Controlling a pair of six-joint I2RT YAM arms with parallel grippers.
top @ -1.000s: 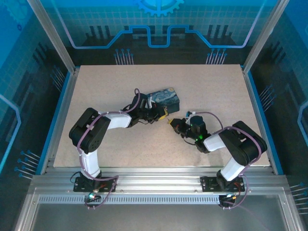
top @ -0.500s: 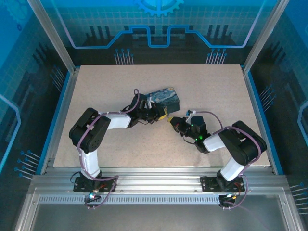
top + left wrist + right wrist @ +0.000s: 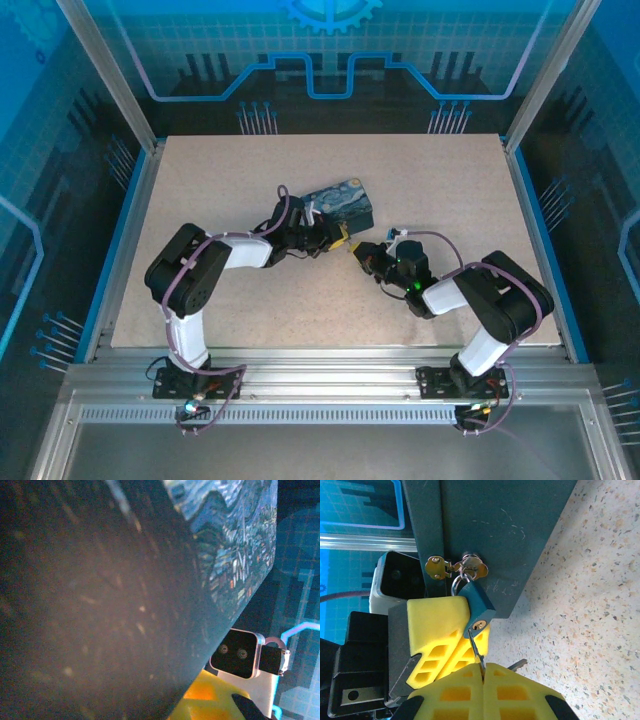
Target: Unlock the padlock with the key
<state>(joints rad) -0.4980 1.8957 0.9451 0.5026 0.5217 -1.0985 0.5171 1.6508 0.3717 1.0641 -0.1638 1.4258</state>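
Two arms meet mid-table in the top view: the left gripper sits at the near side of the dark metal box with a starry-night printed lid. The right gripper is just beside it on the near right, over the pale speckled table. Left wrist view: box wall close up on the left, printed lid top right, a yellow finger pad at the bottom edge and the other wrist's white-and-black camera block just past it. Right wrist view: the small blue padlock hangs by its shackle from the brass hasp on the box wall, keyhole facing near. The thin silver key has its tip in the keyhole, with the right gripper's yellow pads pinched together on the blade. A yellow pad of the left gripper touches the padlock's left side; clamping or only bracing, cannot tell. Risks: the key looks only partly seated, so twisting now could slip it in the pads or bend it. An unbraced padlock would swing on the hasp and turn with the key. The box wall right behind and the left pad alongside leave little room for wrist roll.
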